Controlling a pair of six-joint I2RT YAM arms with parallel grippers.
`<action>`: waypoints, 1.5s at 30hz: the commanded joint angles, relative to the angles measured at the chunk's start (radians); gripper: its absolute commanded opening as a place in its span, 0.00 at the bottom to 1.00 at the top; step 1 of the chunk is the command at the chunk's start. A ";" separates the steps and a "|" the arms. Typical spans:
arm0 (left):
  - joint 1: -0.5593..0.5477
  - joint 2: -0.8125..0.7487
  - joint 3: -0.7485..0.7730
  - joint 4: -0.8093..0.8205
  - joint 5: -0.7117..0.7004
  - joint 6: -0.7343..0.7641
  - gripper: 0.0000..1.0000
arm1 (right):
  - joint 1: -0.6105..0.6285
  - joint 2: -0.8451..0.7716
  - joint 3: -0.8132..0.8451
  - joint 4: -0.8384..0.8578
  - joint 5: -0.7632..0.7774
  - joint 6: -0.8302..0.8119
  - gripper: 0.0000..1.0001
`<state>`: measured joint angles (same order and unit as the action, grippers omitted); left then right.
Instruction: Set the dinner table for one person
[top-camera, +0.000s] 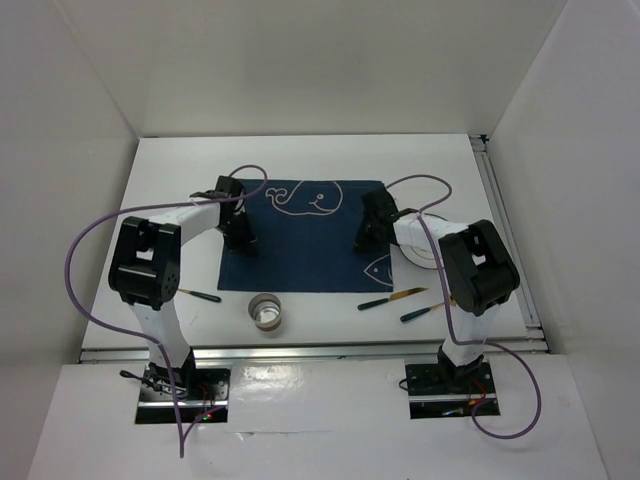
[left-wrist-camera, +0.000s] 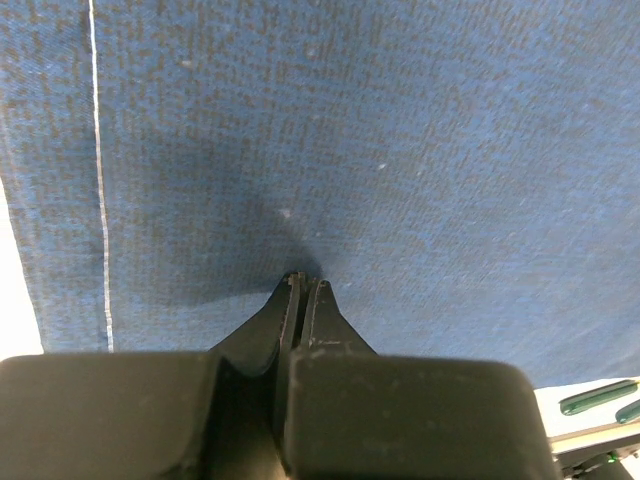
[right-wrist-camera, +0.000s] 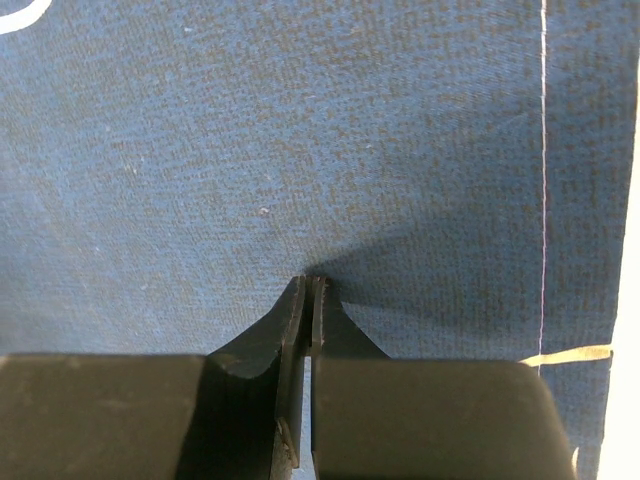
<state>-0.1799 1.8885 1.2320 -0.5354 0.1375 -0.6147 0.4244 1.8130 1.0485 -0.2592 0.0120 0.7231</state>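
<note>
on the left of the white counter (top-camera: 330, 160), a dark-handled utensil (top-camera: 205, 296) lies off the mat, not yet placed. the left hand (left-wrist-camera: 300, 283) is pressed together at the left side of the navy placemat (top-camera: 300, 245), apparently nipping a small fold. the mat lies flat mid-counter and carries nothing. a metal cup (top-camera: 267, 311) waits just off its near edge. the right hand (right-wrist-camera: 308, 282) is likewise pressed together on the mat's right side, where creases gather at its tips. a white plate (top-camera: 418, 256), half hidden by the arm, and two more utensils (top-camera: 392, 298) sit to the right, unplaced. only the mat step looks under way.
</note>
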 joint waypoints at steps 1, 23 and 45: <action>0.000 -0.037 -0.068 -0.025 -0.082 -0.003 0.00 | 0.010 0.035 -0.062 -0.103 0.039 -0.016 0.00; -0.018 -0.290 0.152 -0.208 -0.154 0.052 0.34 | -0.085 -0.300 0.176 -0.299 0.121 -0.100 0.60; -0.109 -0.459 0.130 -0.201 -0.053 0.124 0.48 | -0.635 -0.877 -0.657 0.018 -0.135 0.254 0.76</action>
<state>-0.2867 1.4445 1.3678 -0.7441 0.0654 -0.5213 -0.2058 0.9176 0.4206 -0.3752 -0.0914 0.9058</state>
